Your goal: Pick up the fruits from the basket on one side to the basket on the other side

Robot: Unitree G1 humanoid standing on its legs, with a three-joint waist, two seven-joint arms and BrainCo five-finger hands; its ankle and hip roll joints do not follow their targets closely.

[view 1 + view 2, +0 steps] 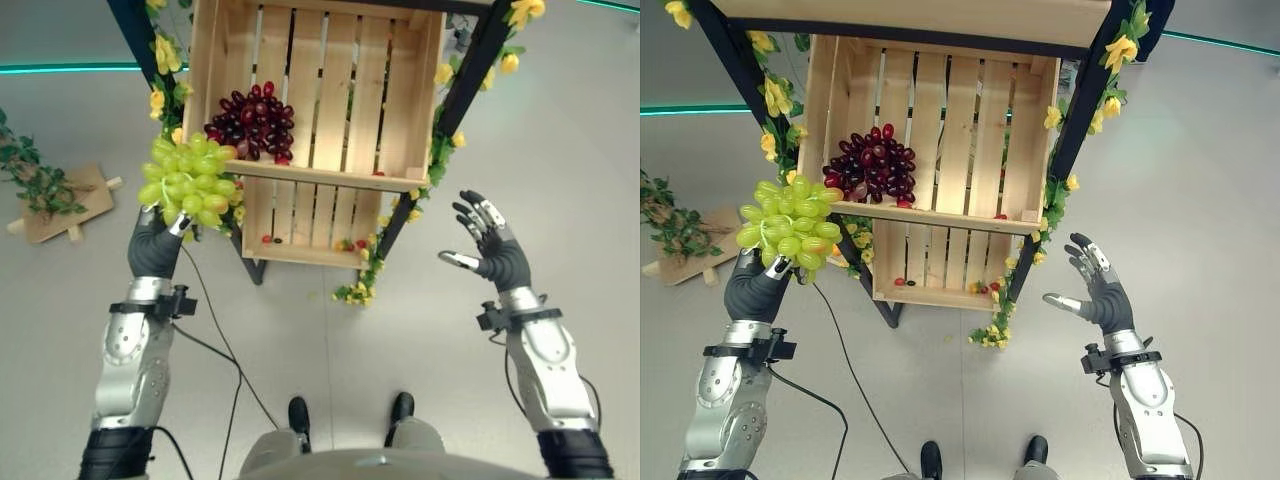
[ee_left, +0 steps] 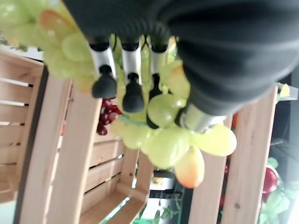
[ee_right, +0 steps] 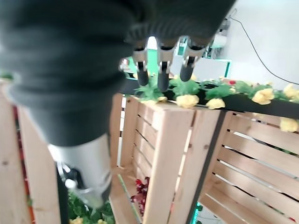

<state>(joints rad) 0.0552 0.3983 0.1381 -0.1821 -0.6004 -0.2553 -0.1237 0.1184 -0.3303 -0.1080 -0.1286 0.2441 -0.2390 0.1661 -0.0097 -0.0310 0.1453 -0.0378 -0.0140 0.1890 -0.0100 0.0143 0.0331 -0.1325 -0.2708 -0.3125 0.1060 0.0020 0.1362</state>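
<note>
1. Green grapes (image 1: 187, 181) sit bunched in the left hand (image 1: 155, 245), whose fingers (image 2: 105, 79) curl round them, just left of the wooden crate (image 1: 330, 90).
2. Dark red grapes (image 1: 252, 122) lie at the upper crate's left end.
3. Right hand (image 1: 492, 248) hangs spread and empty, right of the shelf.
4. Yellow flowers (image 1: 359, 290) trim the dark frame (image 1: 475, 70).

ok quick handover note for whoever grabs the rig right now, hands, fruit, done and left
Left hand: shut on the green grapes, held up just outside the upper crate, at its left front corner.
Right hand: open, empty, raised to the right of the crates.
Red grapes: lying in the upper crate, left side.
Lower crate: a few small red fruits at the front.
Done: green grapes in hand.
Left: place them, then move the red grapes.
</note>
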